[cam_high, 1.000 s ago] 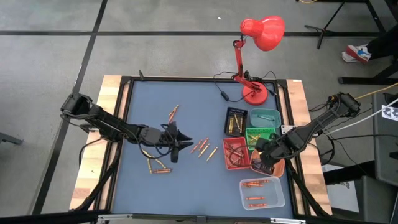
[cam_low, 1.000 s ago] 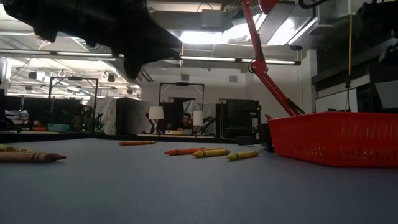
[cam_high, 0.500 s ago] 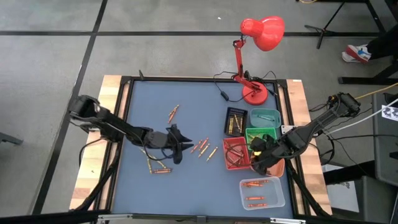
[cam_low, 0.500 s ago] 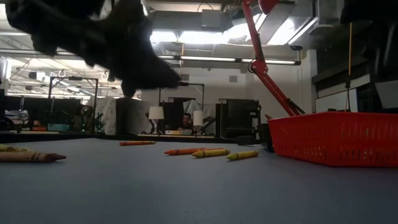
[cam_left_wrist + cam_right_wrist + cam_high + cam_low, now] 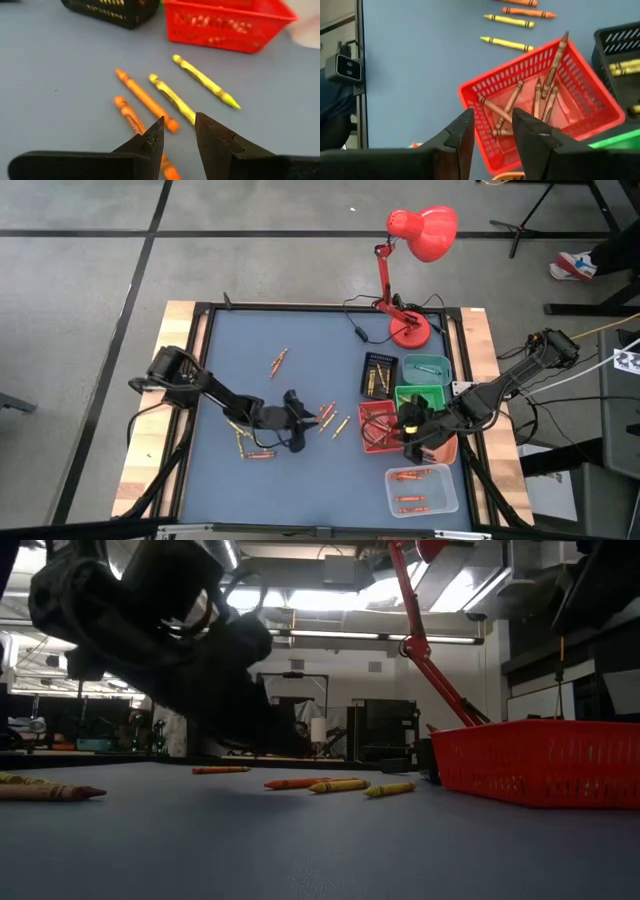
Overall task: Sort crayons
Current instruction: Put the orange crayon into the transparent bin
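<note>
left gripper (image 5: 178, 132) moved down over loose crayons (image 5: 172, 95), fingers spread, right gripper (image 5: 492, 131) fingers spread above red tray (image 5: 600, 107), no readable writing

— Loose crayons on the mat?
— Cluster of four mid-table: two orange crayons (image 5: 145, 99), two yellow crayons (image 5: 205, 81), lying flat, roughly parallel, close but apart.
— Others?
— One orange and one yellow crayon (image 5: 279, 361) together toward the far side. A few more crayons (image 5: 256, 451) flat near the left front; the nearest has a dark red tip (image 5: 50, 793).
— Sorted ones?
— Red-brown crayons (image 5: 532, 102) heaped crosswise in the red tray, one leaning up over its rim. Yellow ones (image 5: 377, 373) in the black tray. Several orange ones (image 5: 412, 488) flat in the clear tray.
</note>
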`<control>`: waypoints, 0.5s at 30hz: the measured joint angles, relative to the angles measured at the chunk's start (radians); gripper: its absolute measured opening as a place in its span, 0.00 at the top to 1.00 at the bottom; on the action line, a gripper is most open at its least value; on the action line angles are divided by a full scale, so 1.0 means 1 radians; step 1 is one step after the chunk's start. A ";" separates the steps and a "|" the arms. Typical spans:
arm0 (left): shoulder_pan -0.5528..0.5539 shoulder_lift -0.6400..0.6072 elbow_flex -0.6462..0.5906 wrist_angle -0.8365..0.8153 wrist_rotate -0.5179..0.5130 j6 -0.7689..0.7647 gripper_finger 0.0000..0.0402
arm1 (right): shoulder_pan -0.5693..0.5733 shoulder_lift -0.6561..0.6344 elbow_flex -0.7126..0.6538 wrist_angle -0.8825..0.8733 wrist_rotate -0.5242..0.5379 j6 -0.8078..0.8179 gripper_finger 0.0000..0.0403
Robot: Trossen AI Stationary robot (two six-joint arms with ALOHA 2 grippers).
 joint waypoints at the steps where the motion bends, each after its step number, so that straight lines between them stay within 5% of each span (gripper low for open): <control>1: 0.000 0.012 0.011 0.000 -0.019 0.011 0.76 | 0.000 0.000 0.000 0.004 0.005 -0.005 0.67; 7: 0.002 0.042 0.041 -0.032 -0.155 0.050 0.76 | 0.000 0.000 0.000 0.007 0.008 -0.007 0.67; 15: 0.003 0.042 0.045 -0.128 -0.127 -0.009 0.76 | 0.000 0.020 0.000 0.008 0.009 -0.026 0.67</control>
